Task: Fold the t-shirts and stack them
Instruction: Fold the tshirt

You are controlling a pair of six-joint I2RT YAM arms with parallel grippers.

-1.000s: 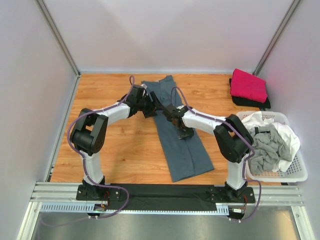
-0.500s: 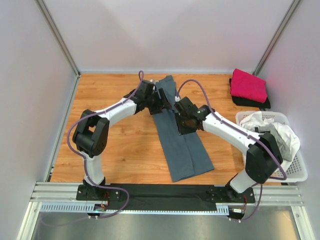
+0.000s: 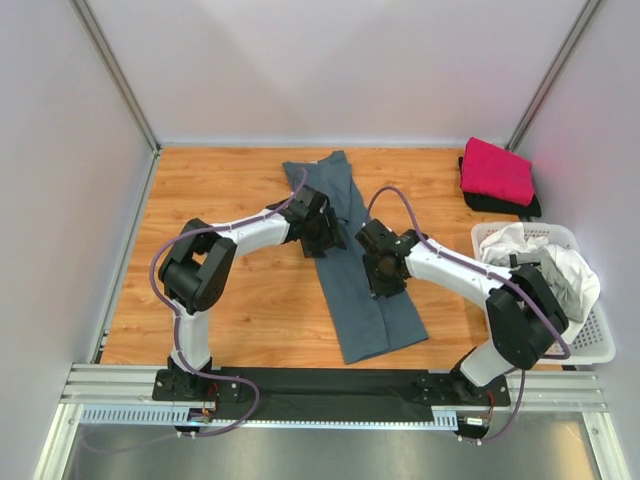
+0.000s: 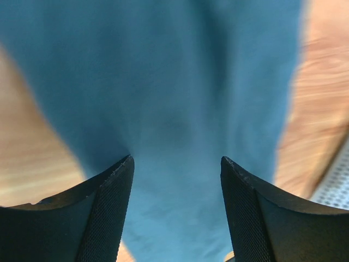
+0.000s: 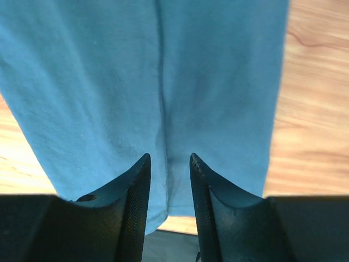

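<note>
Left wrist is showing left jaws gaping; right jaws narrowly apart, seemingly empty; limp t-shirt (image 4: 180, 82) needing edge pinches.

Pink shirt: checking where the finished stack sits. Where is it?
In the top view the pink shirt lies folded in the table's far right corner, atop a black shirt, beyond the white basket.

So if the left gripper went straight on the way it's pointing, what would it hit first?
The slate blue-grey t-shirt. The left gripper points its open jaws at that cloth, which fills the wrist view ahead. How close the tips are is unclear.
</note>
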